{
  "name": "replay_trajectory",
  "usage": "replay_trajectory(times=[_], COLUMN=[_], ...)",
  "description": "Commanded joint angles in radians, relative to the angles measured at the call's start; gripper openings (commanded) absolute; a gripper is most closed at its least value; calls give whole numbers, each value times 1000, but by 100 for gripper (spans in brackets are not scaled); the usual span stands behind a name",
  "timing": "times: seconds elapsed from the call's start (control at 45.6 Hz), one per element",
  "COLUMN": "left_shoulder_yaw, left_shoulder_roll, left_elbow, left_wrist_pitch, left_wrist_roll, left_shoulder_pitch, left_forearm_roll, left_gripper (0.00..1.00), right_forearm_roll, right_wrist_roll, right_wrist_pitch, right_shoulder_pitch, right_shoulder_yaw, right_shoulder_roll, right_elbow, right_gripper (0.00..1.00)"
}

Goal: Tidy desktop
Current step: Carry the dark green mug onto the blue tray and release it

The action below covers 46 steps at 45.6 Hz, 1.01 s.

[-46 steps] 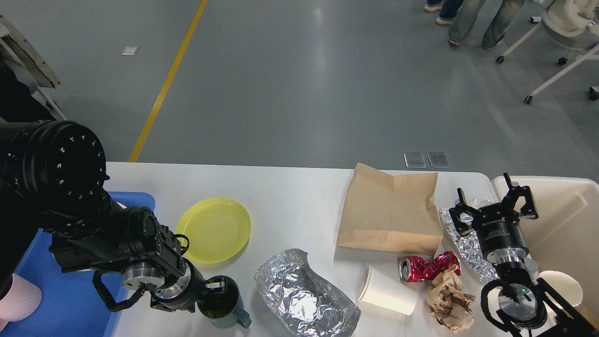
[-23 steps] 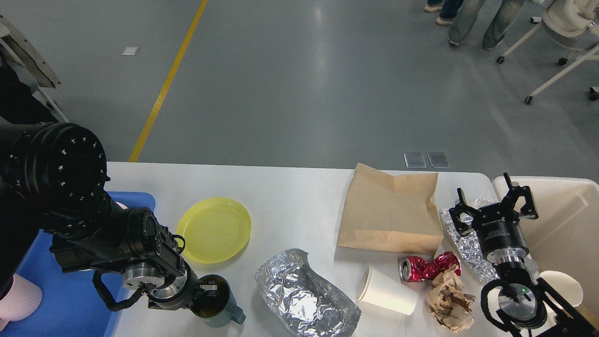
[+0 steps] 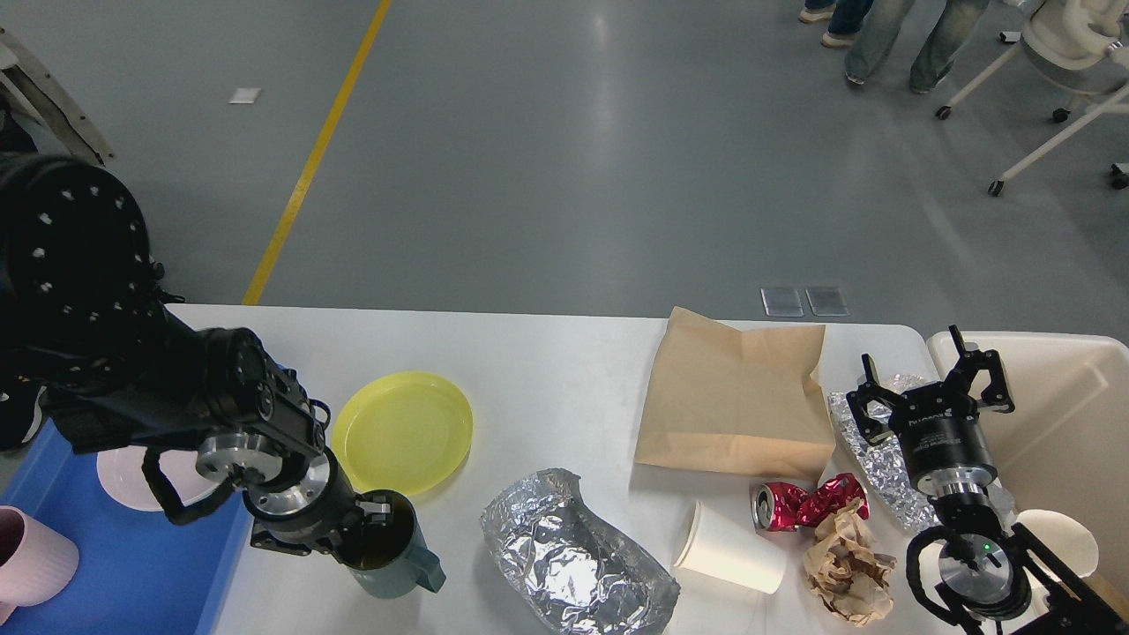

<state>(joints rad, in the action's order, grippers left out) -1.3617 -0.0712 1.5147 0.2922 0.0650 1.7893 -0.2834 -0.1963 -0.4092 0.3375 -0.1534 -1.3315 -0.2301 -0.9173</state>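
The left gripper [image 3: 381, 519] sits over the rim of the teal mug [image 3: 392, 560], so its fingers cannot be told apart and much of the mug's mouth is covered. At nine o'clock the left arm hides the far part of the blue tray [image 3: 132, 564] and part of the pink plate [image 3: 123, 481]; the pink cup [image 3: 31, 560] is cut by the left edge. At five o'clock the table [image 3: 547, 379] runs off the bottom edge, as does the foil tray [image 3: 573, 564]. The right arm covers part of the crumpled foil [image 3: 869, 450]. The cream bin [image 3: 1058, 414] is cut by the right edge.
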Motion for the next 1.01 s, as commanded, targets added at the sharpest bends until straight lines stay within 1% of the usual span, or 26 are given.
replay_trajectory(times=[0.0, 0.11, 0.219, 0.263, 0.285, 0.351, 0.395, 0.526, 0.658, 0.723, 0.833, 0.987], left_shoulder_yaw=[-23, -56, -85, -91, -92, -100, -100, -114, -138, -143, -143, -114], left_shoulder_roll=[-67, -67, -64, -65, -65, -64, -61, -56, -108, -183, -329, -573], left_elbow=[48, 97, 140, 151, 160, 165, 165, 163, 156, 134, 59, -68], left_wrist_pitch=[165, 251, 332, 375, 410, 475, 496, 475, 469, 461, 452, 381], left_wrist_roll=[-2, -4, -14, -19, -19, -22, -24, -25, -28, -30, -34, -36], left_shoulder_pitch=[188, 369, 544, 611, 658, 729, 748, 722, 670, 627, 530, 328], left_forearm_roll=[49, 92, 93, 93, 93, 93, 95, 96, 150, 213, 318, 499], left_gripper=[0, 0, 0, 0, 0, 0, 0, 0, 0, 0, 0, 0], right_forearm_roll=[0, 0, 0, 0, 0, 0, 0, 0, 0, 0, 0, 0], right_wrist_roll=[1, 0, 0, 0, 1, 0, 0, 0, 0, 0, 0, 0], right_wrist_pitch=[0, 0, 0, 0, 0, 0, 0, 0, 0, 0, 0, 0], right_shoulder_pitch=[0, 0, 0, 0, 0, 0, 0, 0, 0, 0, 0, 0], right_shoulder_yaw=[0, 0, 0, 0, 0, 0, 0, 0, 0, 0, 0, 0], right_shoulder_roll=[0, 0, 0, 0, 0, 0, 0, 0, 0, 0, 0, 0], right_elbow=[0, 0, 0, 0, 0, 0, 0, 0, 0, 0, 0, 0], right_gripper=[100, 100, 100, 100, 100, 100, 100, 100, 100, 100, 100, 100])
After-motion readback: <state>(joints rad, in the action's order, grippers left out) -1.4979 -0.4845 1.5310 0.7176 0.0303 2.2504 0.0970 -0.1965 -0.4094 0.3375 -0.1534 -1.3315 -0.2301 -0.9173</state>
